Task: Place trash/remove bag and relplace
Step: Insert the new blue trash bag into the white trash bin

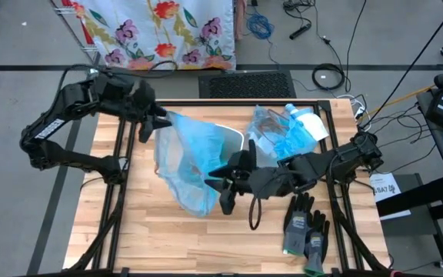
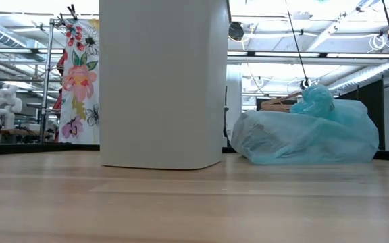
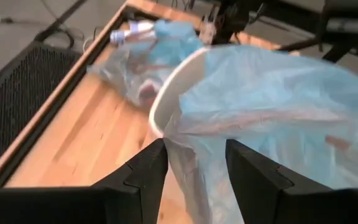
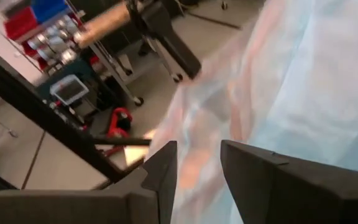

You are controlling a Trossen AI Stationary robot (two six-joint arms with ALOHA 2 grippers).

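A white bin (image 1: 234, 135) stands mid-table, and its wall fills the low view (image 2: 161, 81). A thin blue bag (image 1: 191, 158) is draped over the bin's top and rises high over its left part. My left gripper (image 1: 154, 123) is at the bag's far-left edge. It is open, with bag film (image 3: 194, 143) in the gap between its fingers. My right gripper (image 1: 223, 185) is at the bag's near-right side, also open, facing the film (image 4: 303, 81). A filled blue bag with scraps of trash (image 1: 279, 131) rests on the table at the far right. My left gripper's fingers (image 3: 143, 177) stand apart on either side of a hanging fold of the bag (image 3: 197, 168), coming at it from the table's far left and slanting down. Whether they touch the film I cannot tell. My right gripper's open fingers (image 4: 160, 177) are close before the bag; touch cannot be told.
A pair of grey-black gloves (image 1: 306, 231) lies near the front right edge. A bottle and a white-and-blue packet (image 1: 302, 119) sit by the filled bag (image 2: 302, 135). Black frame rails (image 1: 121, 192) run around the table. Bare wood shows at the near left (image 1: 144, 238).
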